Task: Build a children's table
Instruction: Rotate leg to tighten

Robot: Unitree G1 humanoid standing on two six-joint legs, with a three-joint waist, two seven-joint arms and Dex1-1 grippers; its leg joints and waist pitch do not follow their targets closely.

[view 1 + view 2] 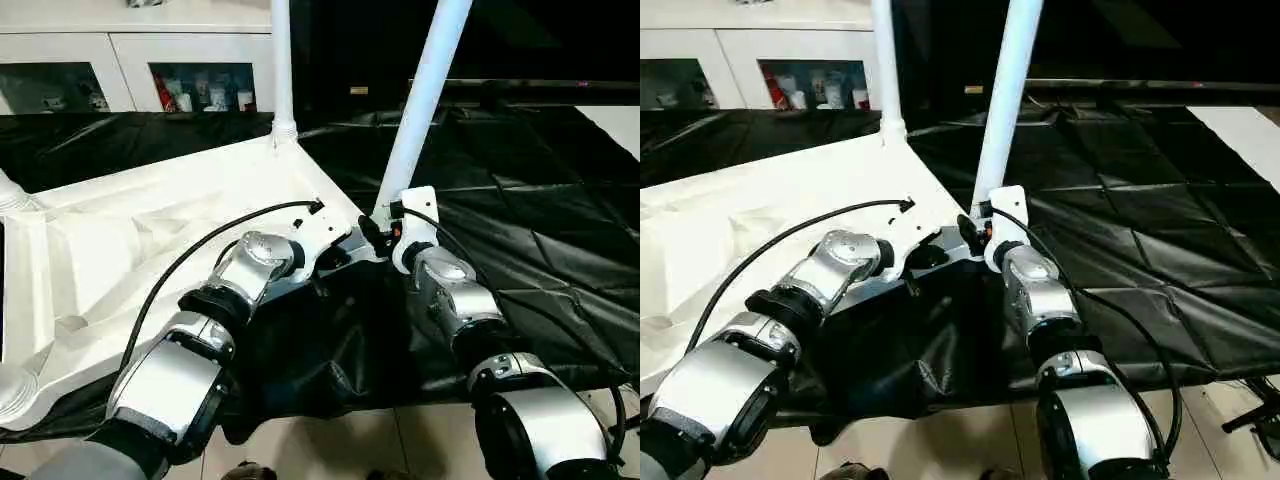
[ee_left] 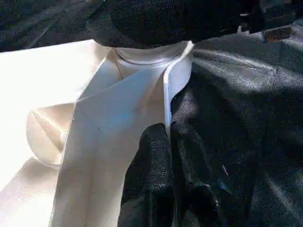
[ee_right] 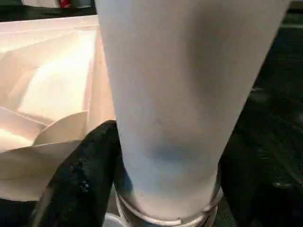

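The white tabletop (image 1: 150, 250) lies upside down on the black-draped work table. One white leg (image 1: 282, 60) stands upright in the far corner socket. A second leg (image 1: 425, 95) rises at a lean from the near right corner. My right gripper (image 1: 385, 228) is shut around that leg's base; in the right wrist view the leg (image 3: 180, 94) sits between the black fingers (image 3: 85, 175). My left gripper (image 2: 169, 130) is shut on the tabletop's thin rim (image 2: 166, 99), just short of the corner socket (image 2: 151, 54).
Black cloth (image 1: 520, 200) covers the work table to the right of the tabletop. White cabinets with glass doors (image 1: 200, 85) stand behind. The table's front edge and tiled floor (image 1: 330, 440) lie just below my forearms. A ribbed white collar (image 1: 8, 195) shows at the tabletop's left corner.
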